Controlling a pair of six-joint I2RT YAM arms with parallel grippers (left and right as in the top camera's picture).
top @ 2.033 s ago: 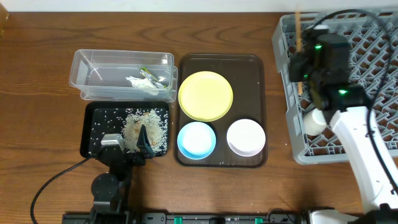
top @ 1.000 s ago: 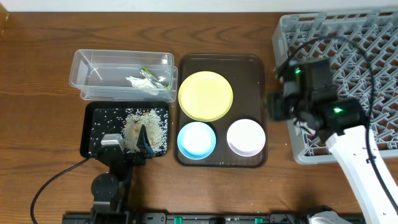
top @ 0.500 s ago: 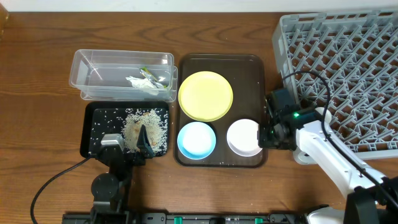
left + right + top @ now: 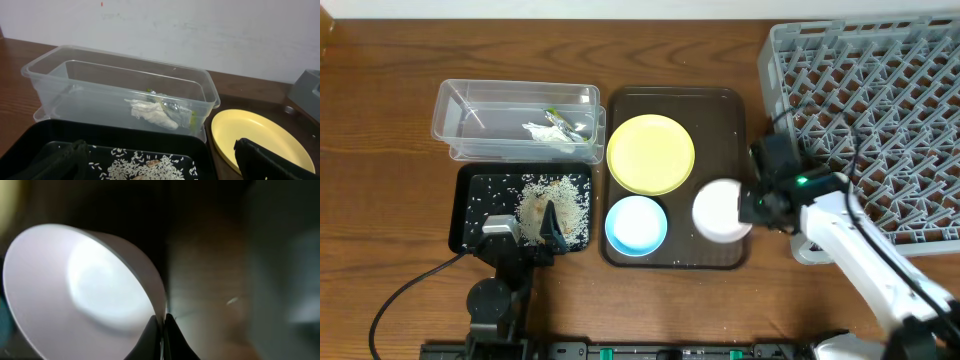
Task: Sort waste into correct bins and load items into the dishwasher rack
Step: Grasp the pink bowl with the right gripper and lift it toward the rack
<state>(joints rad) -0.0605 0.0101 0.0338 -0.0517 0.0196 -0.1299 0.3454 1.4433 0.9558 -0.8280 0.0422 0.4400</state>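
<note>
The white bowl (image 4: 719,210) is at the lower right of the brown tray (image 4: 720,108), its rim pinched by the right gripper (image 4: 161,325). Half a second ago it lay slightly lower and further left. The yellow plate (image 4: 650,152) and blue bowl (image 4: 636,222) share that tray. The tub (image 4: 445,110) holds a wrapper (image 4: 558,118) and paper (image 4: 542,131). The black tray (image 4: 465,215) holds rice (image 4: 558,205), with the left gripper (image 4: 528,228) spread over it. The rack (image 4: 880,80) fills the upper right.

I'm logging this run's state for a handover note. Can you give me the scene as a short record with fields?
right hand: shut on the white bowl, at its rim
left hand: open, above the black tray
black tray: rice scattered inside
clear tub: paper scraps and wrapper
yellow plate, blue bowl: on the brown tray
rack: right of the brown tray
</note>
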